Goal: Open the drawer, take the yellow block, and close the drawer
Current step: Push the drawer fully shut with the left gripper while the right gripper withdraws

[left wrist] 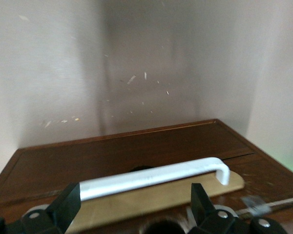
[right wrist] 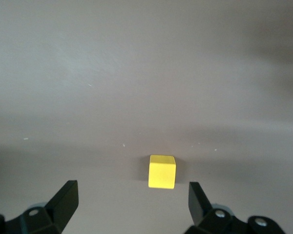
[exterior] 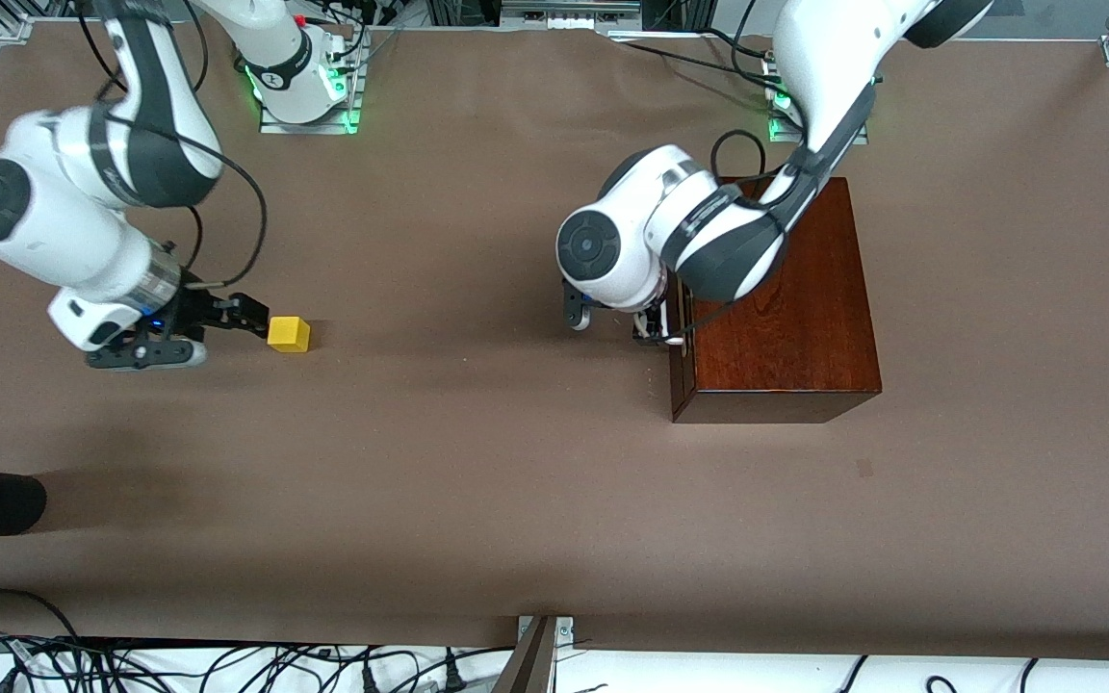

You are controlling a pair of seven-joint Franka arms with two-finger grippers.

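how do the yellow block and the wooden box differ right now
The yellow block is a small bright cube; the wooden box is a far larger, glossy dark oblong. The block lies toward the right arm's end of the table, just off the open right end effector; the box sits toward the left arm's end, with the left end effector at its white handle. Both rest on the table.

We see two glossy white arms with black bands at the joints and round dark-grey caps on the elbows. Loose black cables loop along both. The left gripper (exterior: pixel 612 322) and right gripper (exterior: pixel 191 332) are black — their fingers (right wrist: pixel 63 201) dark wedges with small silver screws — and the bases glow green.
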